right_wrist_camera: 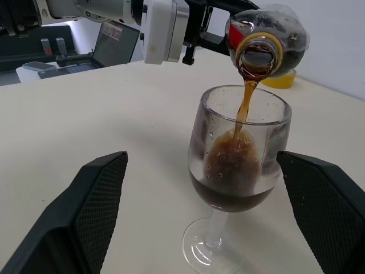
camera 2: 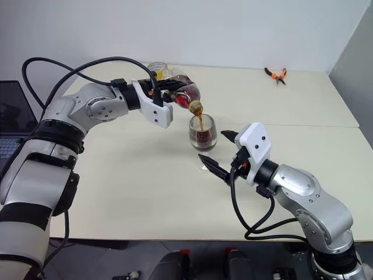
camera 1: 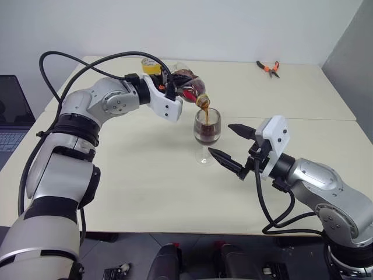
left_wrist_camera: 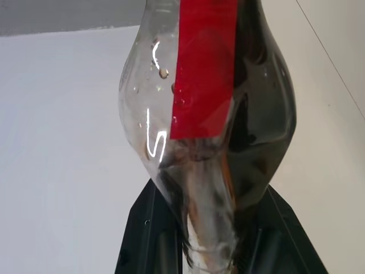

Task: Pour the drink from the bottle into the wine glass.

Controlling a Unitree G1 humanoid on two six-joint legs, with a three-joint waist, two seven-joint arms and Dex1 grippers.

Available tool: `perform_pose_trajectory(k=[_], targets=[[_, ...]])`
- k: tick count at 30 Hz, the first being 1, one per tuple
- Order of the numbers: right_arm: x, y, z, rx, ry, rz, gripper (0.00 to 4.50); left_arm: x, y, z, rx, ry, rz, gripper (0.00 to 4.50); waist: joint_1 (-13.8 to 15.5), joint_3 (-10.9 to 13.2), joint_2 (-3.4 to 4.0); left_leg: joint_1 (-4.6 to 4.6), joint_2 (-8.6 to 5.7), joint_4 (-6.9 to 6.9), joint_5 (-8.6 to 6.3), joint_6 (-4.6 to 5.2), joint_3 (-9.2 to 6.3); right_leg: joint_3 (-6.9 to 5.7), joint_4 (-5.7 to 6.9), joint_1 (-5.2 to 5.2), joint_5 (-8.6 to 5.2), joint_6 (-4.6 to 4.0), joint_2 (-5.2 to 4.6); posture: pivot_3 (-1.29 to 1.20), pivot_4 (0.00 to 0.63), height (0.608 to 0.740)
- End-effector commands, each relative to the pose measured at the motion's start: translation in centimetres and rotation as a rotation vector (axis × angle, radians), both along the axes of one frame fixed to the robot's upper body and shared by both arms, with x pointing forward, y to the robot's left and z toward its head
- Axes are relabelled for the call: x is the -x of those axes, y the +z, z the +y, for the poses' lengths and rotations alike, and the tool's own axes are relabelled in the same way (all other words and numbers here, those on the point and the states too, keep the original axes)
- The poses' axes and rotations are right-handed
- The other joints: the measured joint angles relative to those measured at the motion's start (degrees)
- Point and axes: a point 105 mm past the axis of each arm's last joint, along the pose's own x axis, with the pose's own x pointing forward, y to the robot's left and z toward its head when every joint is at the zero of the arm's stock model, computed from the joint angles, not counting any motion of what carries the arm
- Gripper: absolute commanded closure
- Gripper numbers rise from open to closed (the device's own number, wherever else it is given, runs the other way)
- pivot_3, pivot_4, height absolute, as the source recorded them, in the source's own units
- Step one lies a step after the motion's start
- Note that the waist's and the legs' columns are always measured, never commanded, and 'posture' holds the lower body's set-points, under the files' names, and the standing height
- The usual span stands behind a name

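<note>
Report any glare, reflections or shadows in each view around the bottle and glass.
Left wrist view: white glare streaks on the clear plastic bottle with red label. Right wrist view: highlights on the clear stemmed wine glass rim. Left eye view: soft shadow under the left arm on the cream table.

A pale cream table (camera 1: 145, 192) spans most of the scene, made of two tops with a seam running toward 3 o'clock. Behind it, at 12 o'clock, stands a plain white wall (camera 1: 204, 23); a grey panel (camera 1: 355, 64) closes the 2 o'clock corner. A dark laptop (camera 1: 11, 114) sits at 9 o'clock, beside the table. Orange-handled pliers (camera 1: 268, 67) lie near 1 o'clock. Light is soft and even.
</note>
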Motion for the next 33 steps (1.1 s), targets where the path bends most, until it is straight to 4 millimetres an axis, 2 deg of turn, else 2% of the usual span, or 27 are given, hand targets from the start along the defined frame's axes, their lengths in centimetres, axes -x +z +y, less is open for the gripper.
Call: perform_pose_trajectory(k=[1,25,29,33], targets=[[0.5,0.8,0.2,-0.008,0.018,-0.045,0.0,0.2,2.4,0.0,0.036,-0.006,-0.06,3.81,0.0,0.0,0.0,0.0,0.0,0.0,0.0,0.0,0.0,0.0,0.0,0.0,0.0,0.0,0.0,0.0,0.15,0.74],[0.6,1.5,0.5,-0.012,0.033,-0.094,0.0,0.6,0.9,0.1,0.31,-0.015,0.199,3.84,-0.3,0.0,0.01,0.0,0.01,0.04,0.01,-0.01,-0.02,0.0,0.03,0.0,0.0,-0.01,0.0,0.0,0.15,0.74],[0.9,1.9,0.8,-0.02,0.047,-0.154,0.0,-0.1,0.8,1.3,0.536,0.044,0.307,3.84,-0.6,0.0,0.02,0.01,0.01,0.06,0.01,-0.01,-0.02,0.02,0.05,0.01,0.0,0.0,0.0,0.0,0.15,0.74],[1.4,1.9,0.9,-0.023,0.074,-0.157,0.0,-0.6,-0.3,3.8,0.809,0.131,0.453,3.84,-1.2,0.0,0.02,0.01,0.03,0.06,0.01,-0.01,-0.06,0.0,0.09,0.01,0.0,-0.01,0.0,0.0,0.15,0.74]])
